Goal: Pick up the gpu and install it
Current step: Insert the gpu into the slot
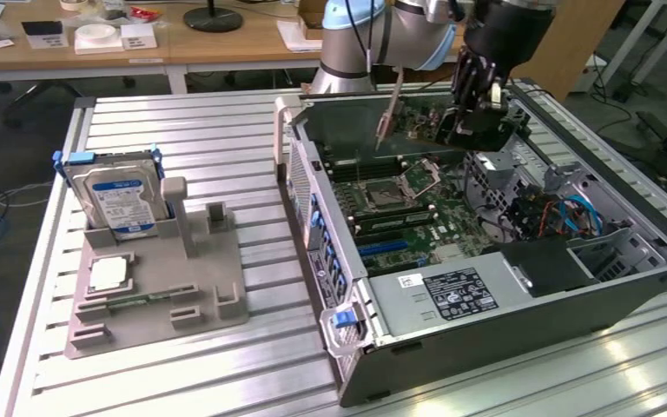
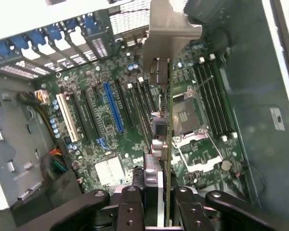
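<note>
**Gpu held over the board, not yet seated**

The claw [image 1: 464,129] is clamped on the gpu [image 1: 412,123], which stands on edge at the exterior view's upper centre-right, above the open case [image 1: 346,261]. It is best kept plumb and parallel to the blue slot [image 2: 113,108], with the bracket [image 2: 168,33] toward the case's rear wall.

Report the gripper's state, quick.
Gripper: shut on the gpu, holding it on edge above the motherboard inside the open computer case.
</note>
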`<state>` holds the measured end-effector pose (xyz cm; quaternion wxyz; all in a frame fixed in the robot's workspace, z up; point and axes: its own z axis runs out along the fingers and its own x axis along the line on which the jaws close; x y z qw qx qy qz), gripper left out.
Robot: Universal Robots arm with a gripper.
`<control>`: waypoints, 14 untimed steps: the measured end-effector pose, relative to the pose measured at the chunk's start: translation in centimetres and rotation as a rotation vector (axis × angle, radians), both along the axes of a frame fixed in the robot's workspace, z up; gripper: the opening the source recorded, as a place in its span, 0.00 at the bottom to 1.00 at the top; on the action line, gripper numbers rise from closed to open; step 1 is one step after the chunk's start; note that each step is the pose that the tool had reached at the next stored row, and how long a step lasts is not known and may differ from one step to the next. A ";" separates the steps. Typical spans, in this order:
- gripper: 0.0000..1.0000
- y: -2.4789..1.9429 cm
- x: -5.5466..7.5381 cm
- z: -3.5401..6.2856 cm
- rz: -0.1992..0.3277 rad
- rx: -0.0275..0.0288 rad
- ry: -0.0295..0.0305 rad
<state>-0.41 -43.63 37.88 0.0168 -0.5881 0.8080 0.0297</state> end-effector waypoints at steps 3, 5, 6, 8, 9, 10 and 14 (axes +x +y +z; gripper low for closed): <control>0.28 0.00 0.0 -0.39 0.039 0.0000 0.0001; 0.28 0.01 0.0 -0.52 0.061 0.0008 0.0000; 0.28 0.00 0.0 -0.60 0.072 0.0013 0.0000; 0.28 0.00 0.0 -0.77 0.097 0.0013 0.0001; 0.28 0.00 0.1 -0.83 0.112 0.0011 0.0001; 0.28 0.00 0.1 -0.91 0.130 0.0011 0.0001; 0.28 0.00 0.1 -1.22 0.198 0.0012 0.0001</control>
